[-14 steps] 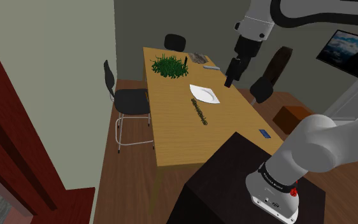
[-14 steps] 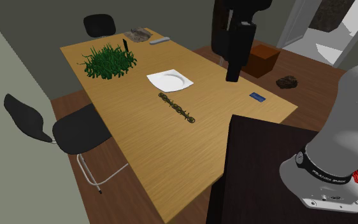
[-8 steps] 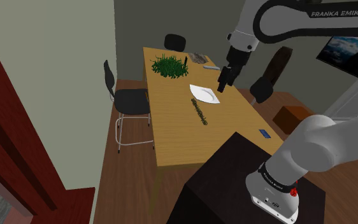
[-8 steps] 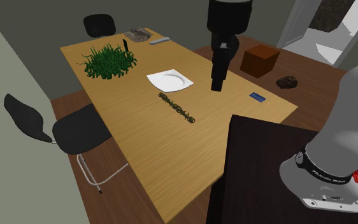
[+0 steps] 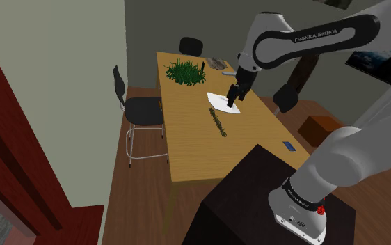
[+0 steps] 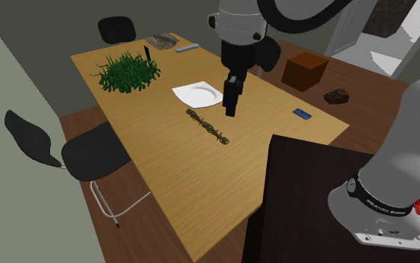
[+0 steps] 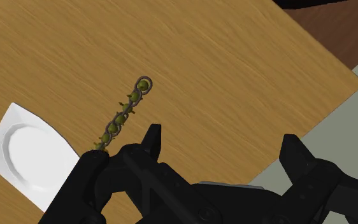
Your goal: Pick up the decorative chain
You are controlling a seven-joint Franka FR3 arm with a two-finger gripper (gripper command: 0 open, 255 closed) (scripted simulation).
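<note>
Decorative chain (image 5: 218, 125) (image 6: 208, 126) (image 7: 123, 114): dark ringed links with green beads, lying straight and flat on the table, untouched.
Chain location: mid-table, one end just beside a corner of the plate, the other end pointing toward the stand.
Hand (image 5: 233, 103) (image 6: 230, 112) (image 7: 222, 137): all-black, two fingers, pointing down, raised above the table near the plate end of the chain.
Hand state: fingers stand well apart, with bare table between them and nothing held.
Chain relative to hand: in the wrist view the chain runs out from beside one finger (image 7: 151, 137), outside the gap between the two.
Table (image 5: 187, 153) (image 6: 171, 172) (image 7: 235, 63): long rectangular top of light brown wood grain.
Plate (image 5: 218, 99) (image 6: 198, 95) (image 7: 25, 156): white, squarish with a round well, flat on the table; in the shoulder view the hand overlaps its edge.
Plant (image 5: 184, 72) (image 6: 128, 72): tuft of green grass, at the far part of the table, well apart from the chain.
Blue card (image 5: 288, 145) (image 6: 302, 113): small, flat, at the table edge near the stand.
Chair (image 5: 142, 110) (image 6: 81, 153): black seat and back on thin pale legs, beside the table's long side.
Stand (image 5: 250, 202) (image 6: 306, 194): dark box carrying the white arm base.
Brown box (image 5: 321, 129) (image 6: 306, 70): on the wooden floor past the table.
</note>
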